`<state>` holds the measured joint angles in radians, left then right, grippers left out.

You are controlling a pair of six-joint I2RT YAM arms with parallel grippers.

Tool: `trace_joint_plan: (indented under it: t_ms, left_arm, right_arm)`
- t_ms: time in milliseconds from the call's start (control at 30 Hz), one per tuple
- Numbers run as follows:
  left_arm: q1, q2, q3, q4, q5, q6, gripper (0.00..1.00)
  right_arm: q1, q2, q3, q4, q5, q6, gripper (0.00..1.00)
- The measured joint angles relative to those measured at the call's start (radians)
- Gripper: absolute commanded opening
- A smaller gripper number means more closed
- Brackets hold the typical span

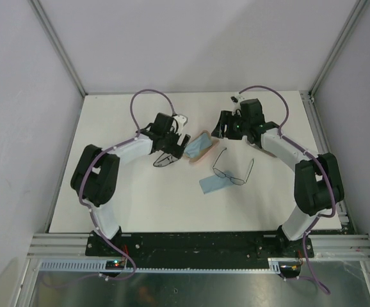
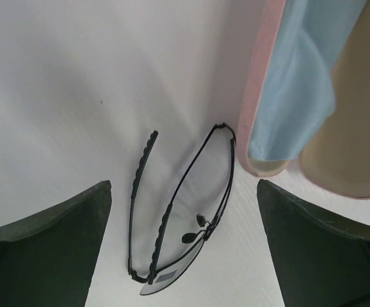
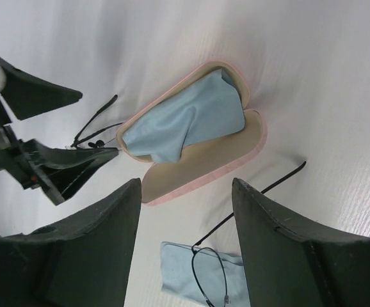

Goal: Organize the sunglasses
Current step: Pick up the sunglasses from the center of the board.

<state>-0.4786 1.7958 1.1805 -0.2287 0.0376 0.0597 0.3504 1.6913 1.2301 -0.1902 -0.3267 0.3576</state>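
Note:
The black-rimmed sunglasses (image 2: 171, 279) lie folded on the white table, between the wide-apart fingers of my left gripper (image 2: 185, 256), which is open and touches nothing. From above, that pair (image 1: 165, 159) sits just below the left gripper (image 1: 175, 146). The wire-framed pair (image 1: 226, 174) lies unfolded on a light blue cloth (image 1: 212, 185) in the middle of the table. My right gripper (image 3: 185, 246) hovers open over the gap between this wire pair (image 3: 208, 275) and the case, holding nothing.
An open pink case (image 1: 201, 148) with a beige lining (image 3: 204, 163) lies between the two grippers, and a second blue cloth (image 3: 185, 121) is bunched inside it. Its edge (image 2: 257, 102) lies right beside the black pair. The left gripper's fingers (image 3: 57, 167) show in the right wrist view.

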Motion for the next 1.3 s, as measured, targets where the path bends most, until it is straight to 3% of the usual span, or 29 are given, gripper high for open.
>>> trace_joint_plan:
  t_ms: [333,800,900,1133,1300]
  left_arm:
    - [-0.001,0.028,0.084,-0.191,-0.004,0.057,1.00]
    - [0.029,0.138,0.123,-0.266,0.056,0.073,0.99]
    - [0.033,0.157,0.138,-0.269,0.057,0.080,0.91]
    - [0.037,0.179,0.163,-0.267,0.052,0.077,0.56]
    - [0.037,0.180,0.166,-0.267,0.043,0.072,0.49]
  right_arm:
    - [0.000,-0.016,0.000,-0.003,-0.030,0.001,0.63]
    - [0.000,-0.057,0.000,-0.031,-0.030,0.000,0.62]
    - [0.000,-0.057,0.000,-0.034,-0.030,0.000,0.62]
    - [0.000,-0.057,0.000,-0.036,-0.030,0.000,0.62]
    - [0.000,-0.057,0.000,-0.035,-0.031,0.000,0.61]
